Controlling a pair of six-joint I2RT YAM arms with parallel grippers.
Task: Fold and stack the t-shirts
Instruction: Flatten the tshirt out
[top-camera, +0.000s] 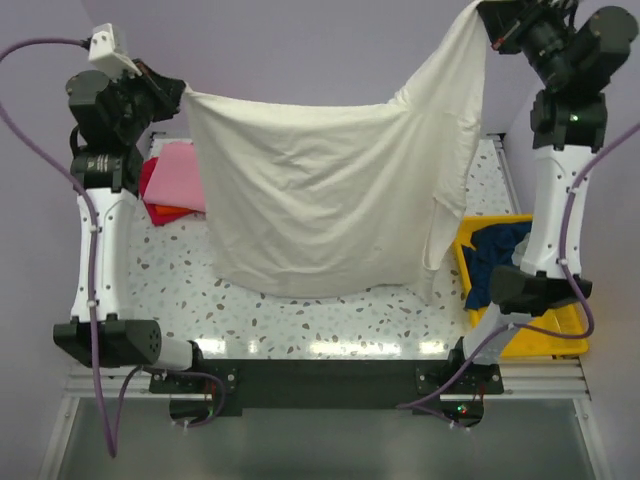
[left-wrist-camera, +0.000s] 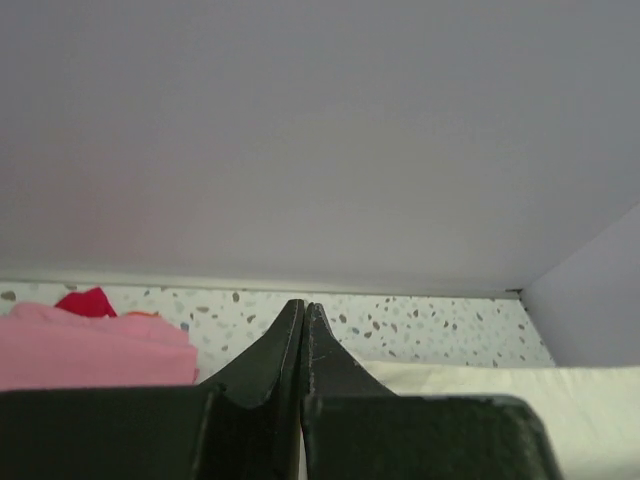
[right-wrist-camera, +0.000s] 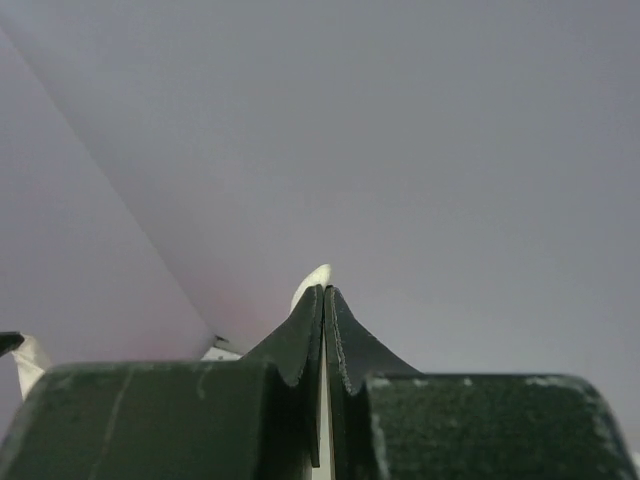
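Speckled terrazzo table (top-camera: 350, 322), lilac walls (top-camera: 300, 40), left gripper (top-camera: 180, 92) and right gripper (top-camera: 486, 22) pinching cream t-shirt (top-camera: 320, 190)

Both arms up, jaws closed on cloth.
The left arm (top-camera: 100, 230) rises from the near left corner of the bench (top-camera: 330, 320), its left gripper (top-camera: 178, 92) above the far left area, fingers pressed together on the cream t-shirt (top-camera: 320, 200). The right arm (top-camera: 555, 200) stands along the right edge, with the right gripper (top-camera: 487, 22) at the far right corner, pinched likewise.
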